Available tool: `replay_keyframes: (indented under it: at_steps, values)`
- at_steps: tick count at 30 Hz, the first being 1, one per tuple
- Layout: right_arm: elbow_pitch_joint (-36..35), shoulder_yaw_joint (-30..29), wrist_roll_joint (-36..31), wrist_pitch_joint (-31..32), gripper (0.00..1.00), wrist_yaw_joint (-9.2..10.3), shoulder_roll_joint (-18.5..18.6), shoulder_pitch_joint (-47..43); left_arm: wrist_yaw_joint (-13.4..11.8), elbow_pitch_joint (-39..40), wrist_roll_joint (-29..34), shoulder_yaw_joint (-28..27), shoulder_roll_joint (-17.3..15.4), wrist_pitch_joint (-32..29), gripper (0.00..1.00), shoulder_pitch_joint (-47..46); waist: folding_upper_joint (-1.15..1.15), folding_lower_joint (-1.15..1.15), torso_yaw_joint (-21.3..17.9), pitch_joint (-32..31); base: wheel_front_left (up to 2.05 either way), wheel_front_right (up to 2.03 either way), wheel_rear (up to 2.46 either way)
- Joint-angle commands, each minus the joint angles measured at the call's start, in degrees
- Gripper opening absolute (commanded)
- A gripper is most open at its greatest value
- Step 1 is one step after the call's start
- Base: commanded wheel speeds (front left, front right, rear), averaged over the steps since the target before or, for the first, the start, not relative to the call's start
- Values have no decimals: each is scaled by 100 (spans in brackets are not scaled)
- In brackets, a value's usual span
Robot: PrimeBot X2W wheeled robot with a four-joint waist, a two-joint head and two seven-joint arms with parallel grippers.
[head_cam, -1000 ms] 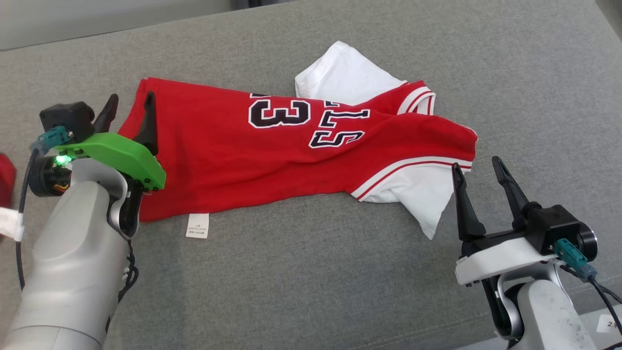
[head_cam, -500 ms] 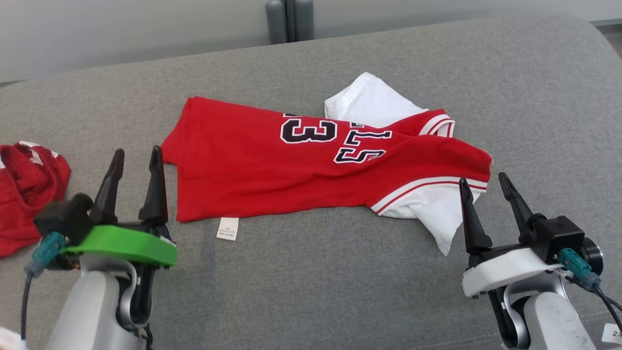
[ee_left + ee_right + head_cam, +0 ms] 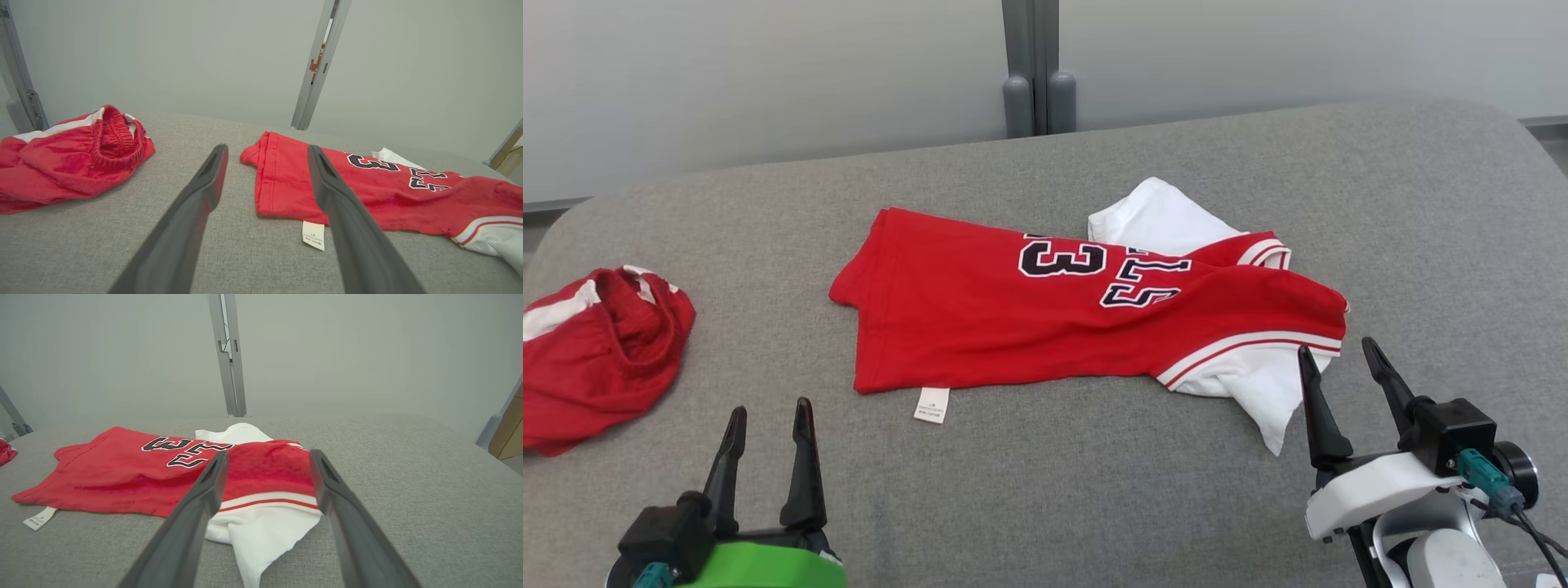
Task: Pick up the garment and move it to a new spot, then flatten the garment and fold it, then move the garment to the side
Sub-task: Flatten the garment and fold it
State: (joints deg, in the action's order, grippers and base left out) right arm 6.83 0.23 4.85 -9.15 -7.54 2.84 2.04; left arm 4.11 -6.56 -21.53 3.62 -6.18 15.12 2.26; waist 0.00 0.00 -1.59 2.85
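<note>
A red jersey (image 3: 1029, 327) with black numerals, white trim and white sleeves lies folded lengthwise across the middle of the grey cushion (image 3: 1045, 490); its white tag (image 3: 932, 404) sticks out at the near edge. The jersey (image 3: 367, 192) also shows in the left wrist view, and the jersey (image 3: 135, 477) in the right wrist view. My left gripper (image 3: 770, 423) hovers open at the lower left, well short of the jersey's hem corner. My right gripper (image 3: 1341, 367) stands open at the lower right, just beside the white sleeve (image 3: 1262, 396). Nothing sits between either pair of fingers.
A second red garment (image 3: 596, 355), crumpled with an elastic waistband, lies at the cushion's left edge; this red garment (image 3: 69, 155) also appears in the left wrist view. A pale wall with a grey post (image 3: 1033, 73) stands behind. The cushion's rounded right edge drops off.
The head camera has tilted up, so the whole scene sits lower and further. My left gripper has drawn back off the jersey's left hem toward me. The right gripper stays by the white sleeve.
</note>
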Motion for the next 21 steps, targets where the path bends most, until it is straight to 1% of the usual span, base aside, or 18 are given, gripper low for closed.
replay_keyframes:
  at_steps: [1, 5, 11, 21]
  values:
    - [21, 0, -60, 13, 100, 10, 10, -110, 17, 43, 72, -74, 22, 2, 100, 156, 0, 0, 84, -169, 0, 0, 0]
    - [63, 36, -85, 7, 100, 10, 33, -220, 56, 81, 184, -145, 77, 3, 100, 372, 0, 0, 153, -279, 0, 0, 0]
    - [67, 46, -99, -5, 100, 10, 41, -318, 101, 63, 255, -208, 99, 3, 100, 459, 0, 0, 189, -346, 0, 0, 0]
    - [46, 94, -30, 14, 100, 10, 29, -320, 93, -83, 175, -161, -79, -247, 100, 184, 0, 0, 132, -362, 0, 0, 0]
